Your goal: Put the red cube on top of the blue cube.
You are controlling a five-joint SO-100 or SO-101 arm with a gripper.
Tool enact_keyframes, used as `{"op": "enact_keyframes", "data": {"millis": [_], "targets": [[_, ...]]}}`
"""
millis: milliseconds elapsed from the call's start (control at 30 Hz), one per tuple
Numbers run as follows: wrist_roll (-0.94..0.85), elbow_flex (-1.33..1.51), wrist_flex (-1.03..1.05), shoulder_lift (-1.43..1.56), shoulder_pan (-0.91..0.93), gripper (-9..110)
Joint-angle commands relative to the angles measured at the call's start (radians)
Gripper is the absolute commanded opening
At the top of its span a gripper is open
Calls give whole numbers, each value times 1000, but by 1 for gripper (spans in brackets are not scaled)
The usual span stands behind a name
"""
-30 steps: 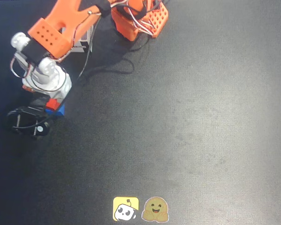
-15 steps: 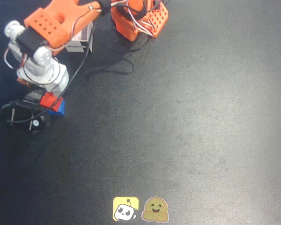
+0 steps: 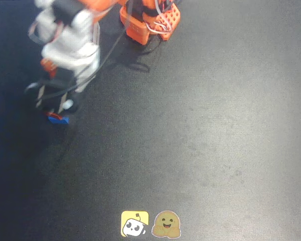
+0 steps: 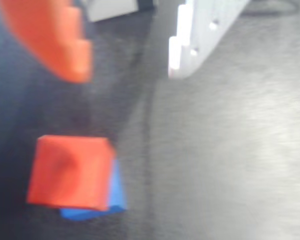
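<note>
Dark, matte surface (image 3: 200, 125) filled both views. Above it the end effector (image 4: 127, 60) hung empty with its jaws spread wide, an orange finger (image 4: 50, 37) on the left of the wrist view and a white finger (image 4: 200, 37) on the right. Below the orange finger sat the red cube (image 4: 70, 172), resting on top of the blue cube (image 4: 117, 192), whose edge peeked out at the red cube's right and lower sides. In the overhead view the blue cube (image 3: 57, 119) showed just under the arm's dark wrist, blurred. Far below it lay two stickers (image 3: 151, 224).
</note>
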Motion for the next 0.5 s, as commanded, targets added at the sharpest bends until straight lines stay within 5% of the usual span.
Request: {"op": "enact_keyframes", "data": {"millis": [0,467], "targets": [[38,64,-25,147,-49,7],[156,491,-149,595,-268,0]]}}
